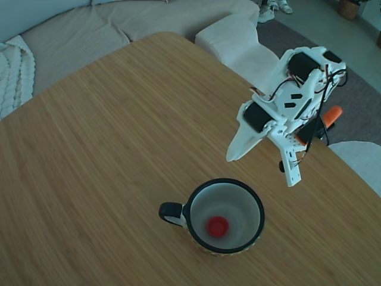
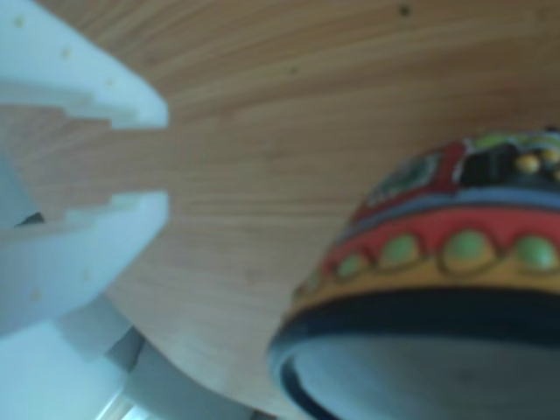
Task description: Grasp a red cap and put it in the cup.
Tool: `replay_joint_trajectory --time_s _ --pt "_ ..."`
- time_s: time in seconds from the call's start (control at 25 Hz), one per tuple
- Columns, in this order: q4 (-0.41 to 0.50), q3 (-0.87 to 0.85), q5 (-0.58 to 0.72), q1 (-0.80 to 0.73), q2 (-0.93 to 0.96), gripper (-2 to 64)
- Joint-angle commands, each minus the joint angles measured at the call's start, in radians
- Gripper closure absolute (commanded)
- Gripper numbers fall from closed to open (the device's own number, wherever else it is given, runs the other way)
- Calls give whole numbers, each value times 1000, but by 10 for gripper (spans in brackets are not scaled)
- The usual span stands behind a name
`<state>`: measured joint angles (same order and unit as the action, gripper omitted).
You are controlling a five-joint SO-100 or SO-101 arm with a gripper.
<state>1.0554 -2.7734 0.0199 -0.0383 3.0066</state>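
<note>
Lying at the bottom of the cup (image 1: 257, 210), the red cap (image 1: 218, 226) is seen in the fixed view. The gripper (image 1: 262, 170) is held above the table (image 1: 101, 137), to the right of the cup, jaws parted and empty.

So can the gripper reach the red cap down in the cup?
Probably yes. The red cap lies at the bottom of the cup, whose wide mouth is uncovered, and the open gripper hangs just above it, holding nothing.

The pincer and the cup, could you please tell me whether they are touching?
Apart. In the fixed view the pincer hangs open above and to the right of the cup, with bare table between them; the red cap lies inside.
</note>
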Motion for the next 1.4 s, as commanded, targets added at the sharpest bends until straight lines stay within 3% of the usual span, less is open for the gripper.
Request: replay_joint_trajectory --time_s 0.0,0.56,1.36 --pt "-5 6 -3 5 31 570" --pt "3 -34 -5 48 156 570" --pt "5 -38 2 46 163 569"
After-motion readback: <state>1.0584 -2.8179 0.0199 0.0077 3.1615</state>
